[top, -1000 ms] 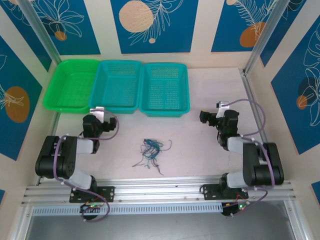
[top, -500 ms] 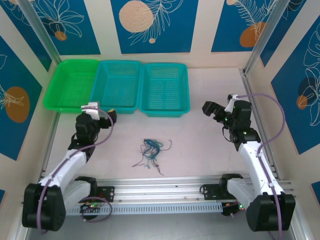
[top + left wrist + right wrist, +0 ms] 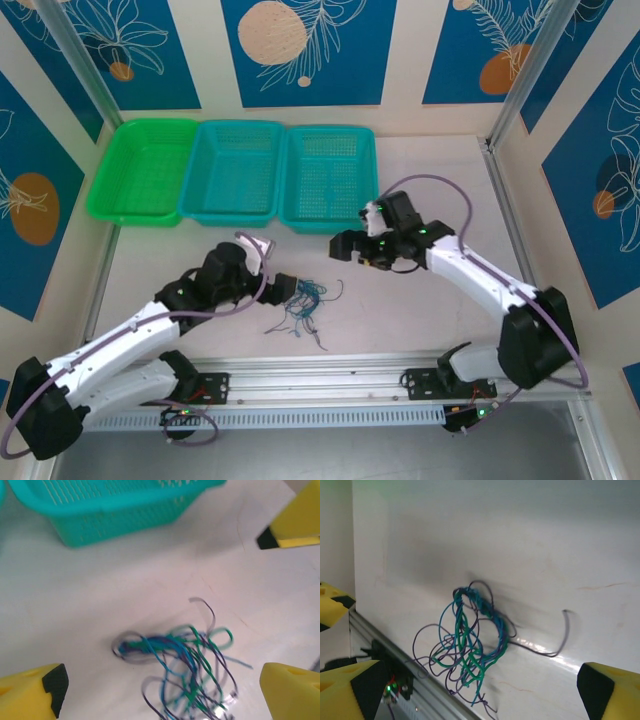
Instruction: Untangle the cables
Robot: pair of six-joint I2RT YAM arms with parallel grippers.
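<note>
A ribbed metal rail [image 3: 320,372] ran along the near edge of the pale, matte worktop [image 3: 430,310]. Just beyond it, midway along, the cables [image 3: 303,303] lay in a loose knot of hair-thin blue, green and dark strands. The left claw [image 3: 272,284] hung just beside them, jaws wide. The right claw [image 3: 343,247], likewise wide and empty, hovered farther back. A green basket [image 3: 140,175] and two teal baskets [image 3: 235,170] of perforated plastic lined the far edge below blue wall panels [image 3: 300,60] printed with leaves.

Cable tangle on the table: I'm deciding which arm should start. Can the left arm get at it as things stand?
Probably yes: the left tool is open and right by the cable tangle, which lies loose on the bare table with nothing between them.
</note>
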